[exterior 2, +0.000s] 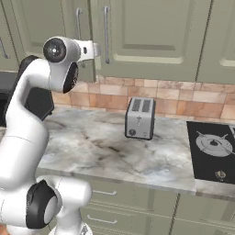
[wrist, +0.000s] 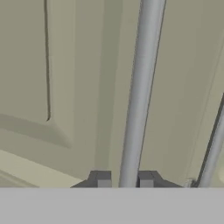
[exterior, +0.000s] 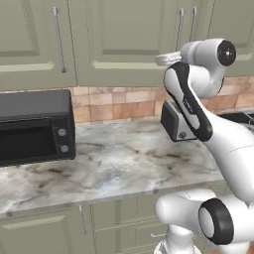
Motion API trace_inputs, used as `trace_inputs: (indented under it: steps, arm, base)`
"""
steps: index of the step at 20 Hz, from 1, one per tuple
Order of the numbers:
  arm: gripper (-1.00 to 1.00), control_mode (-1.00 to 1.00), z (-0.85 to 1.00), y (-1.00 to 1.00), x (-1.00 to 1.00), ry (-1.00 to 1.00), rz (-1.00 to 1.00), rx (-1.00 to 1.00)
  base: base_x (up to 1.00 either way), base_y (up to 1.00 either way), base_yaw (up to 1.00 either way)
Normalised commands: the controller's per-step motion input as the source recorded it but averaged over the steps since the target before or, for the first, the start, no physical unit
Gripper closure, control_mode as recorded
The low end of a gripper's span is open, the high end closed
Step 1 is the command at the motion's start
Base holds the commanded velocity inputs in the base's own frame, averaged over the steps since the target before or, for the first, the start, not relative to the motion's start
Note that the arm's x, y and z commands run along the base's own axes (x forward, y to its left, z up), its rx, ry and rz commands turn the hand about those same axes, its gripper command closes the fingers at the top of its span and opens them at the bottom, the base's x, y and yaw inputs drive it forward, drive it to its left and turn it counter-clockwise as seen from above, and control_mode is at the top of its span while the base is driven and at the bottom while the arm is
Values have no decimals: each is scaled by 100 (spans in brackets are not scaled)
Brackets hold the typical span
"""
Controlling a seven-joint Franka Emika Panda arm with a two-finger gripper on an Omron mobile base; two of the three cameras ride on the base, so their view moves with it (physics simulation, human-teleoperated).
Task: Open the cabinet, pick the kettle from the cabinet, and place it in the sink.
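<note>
A white robot arm reaches up to the sage-green wall cabinet (exterior 2: 151,32); one door is slightly open; the gripper (wrist: 124,179) has its two dark fingertips (wrist: 101,179) pinched around the lower part of that door's long silver bar handle (wrist: 139,92), one tip on each side of the bar; a second bar handle (wrist: 214,148) runs just beside it on the neighbouring door; below, along the marble counter (exterior 2: 105,147), a silver toaster (exterior 2: 140,118) stands near the back wall of brick tiles; a black microwave (exterior: 34,126) sits toward the counter's left end; a black hob (exterior 2: 213,149) lies at its right end.
</note>
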Motion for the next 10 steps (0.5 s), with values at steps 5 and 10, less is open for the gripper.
trace_inputs:
  steps: [5, 10]
  arm:
    - [100, -100, 6, 42, -32, 2, -17, -9]
    - [100, -100, 8, 42, -29, 5, -23, -7]
  base:
    - [0, 0, 0]
    - [0, 0, 0]
